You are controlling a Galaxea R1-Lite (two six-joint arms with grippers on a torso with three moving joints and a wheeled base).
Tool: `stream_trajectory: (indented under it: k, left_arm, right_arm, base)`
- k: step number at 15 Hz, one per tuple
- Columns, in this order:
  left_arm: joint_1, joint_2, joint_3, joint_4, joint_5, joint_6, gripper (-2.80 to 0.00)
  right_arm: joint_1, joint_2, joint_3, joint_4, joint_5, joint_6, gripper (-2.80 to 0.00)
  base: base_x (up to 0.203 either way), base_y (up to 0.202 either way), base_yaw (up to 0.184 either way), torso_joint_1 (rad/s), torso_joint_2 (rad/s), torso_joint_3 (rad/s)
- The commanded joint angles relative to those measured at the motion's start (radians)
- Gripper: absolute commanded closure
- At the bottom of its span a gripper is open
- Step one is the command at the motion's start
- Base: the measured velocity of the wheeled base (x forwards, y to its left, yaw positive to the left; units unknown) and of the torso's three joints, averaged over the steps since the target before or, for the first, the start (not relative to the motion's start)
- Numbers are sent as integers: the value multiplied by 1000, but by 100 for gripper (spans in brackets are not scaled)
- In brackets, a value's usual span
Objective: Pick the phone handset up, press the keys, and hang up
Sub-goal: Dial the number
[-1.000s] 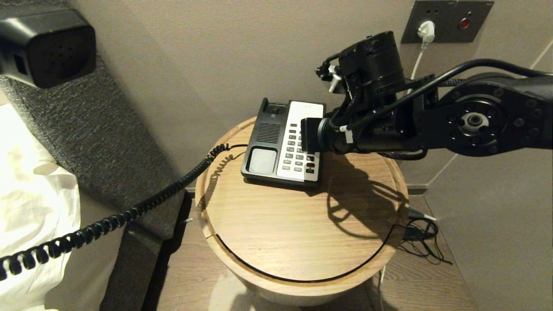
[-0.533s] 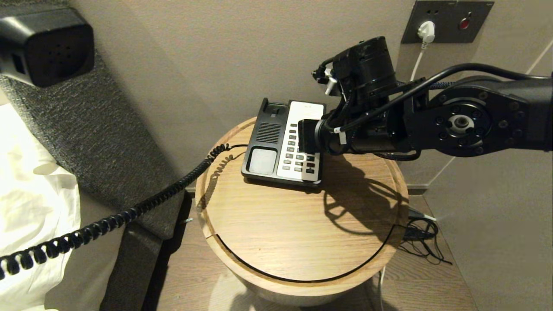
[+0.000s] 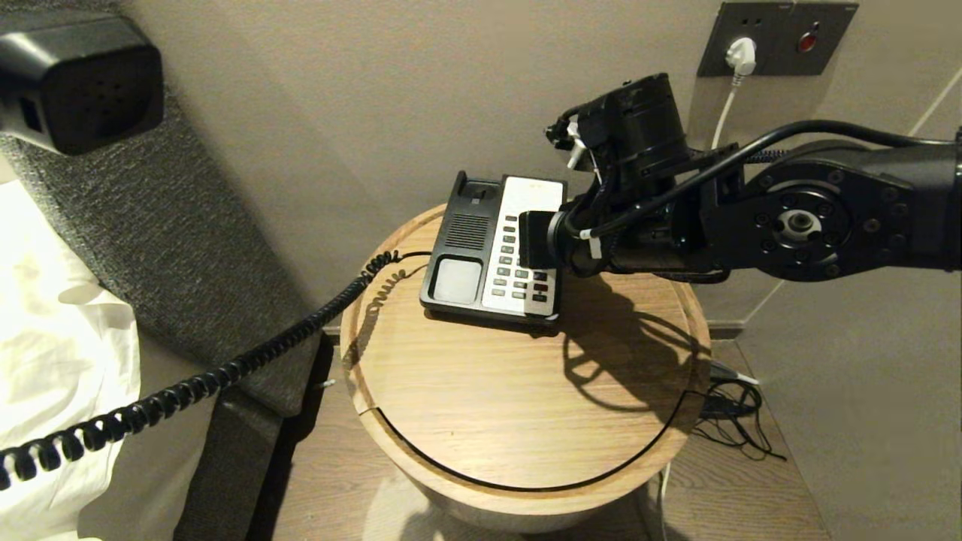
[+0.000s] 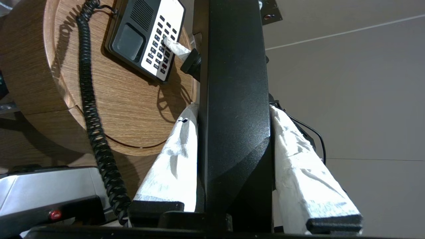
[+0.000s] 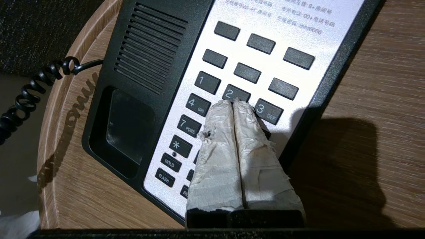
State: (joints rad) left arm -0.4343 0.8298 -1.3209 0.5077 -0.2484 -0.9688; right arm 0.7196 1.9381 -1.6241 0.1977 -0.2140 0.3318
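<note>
The phone handset (image 3: 83, 83) hangs in the air at the upper left, off the phone base (image 3: 492, 252). My left gripper (image 4: 233, 111) is shut on the handset's black body (image 4: 234, 83), with a white-wrapped finger on each side. The black coiled cord (image 3: 248, 361) runs from the base down to the lower left. My right gripper (image 5: 233, 103) is shut, its two wrapped fingers pressed together. Its tips sit on the keys (image 5: 229, 93) at the lower edge of the 2 key, covering the key below. In the head view the right arm (image 3: 797, 225) hides those fingers.
The phone stands at the back of a round wooden table (image 3: 526, 398). A wall socket with a white plug (image 3: 740, 52) is behind the right arm. Loose cables (image 3: 733, 413) lie on the floor at the right. A bed with white sheets (image 3: 52, 338) and a grey headboard (image 3: 188, 248) fill the left.
The right arm's wrist has dipped a little lower over the keypad. The handset and the left gripper have stayed still.
</note>
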Motion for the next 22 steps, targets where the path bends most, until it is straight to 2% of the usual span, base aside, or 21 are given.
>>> stream_trajectory:
  k: [1, 3, 9, 15, 22]
  left_arm:
    - [0, -1, 2, 3, -2, -5, 0]
    - [-1, -1, 2, 3, -2, -5, 0]
    - [0, -3, 2, 3, -3, -5, 0]
    - [0, -9, 6, 3, -3, -5, 0]
    - [0, -13, 12, 3, -3, -5, 0]
  right_arm:
    - [0, -12, 32, 9, -2, 0, 0]
    - [0, -28, 59, 6, -4, -3, 0]
    - [0, -51, 3, 3, -15, 3, 0]
    - [1, -91, 26, 24, -15, 7, 0]
    - [1, -59, 29, 27, -15, 9, 0]
  base:
    - [0, 0, 0, 0, 0, 0]
    - [0, 0, 0, 0, 0, 0]
    - [0, 0, 0, 0, 0, 0]
    - [0, 0, 0, 0, 0, 0]
    - [0, 0, 0, 0, 0, 0]
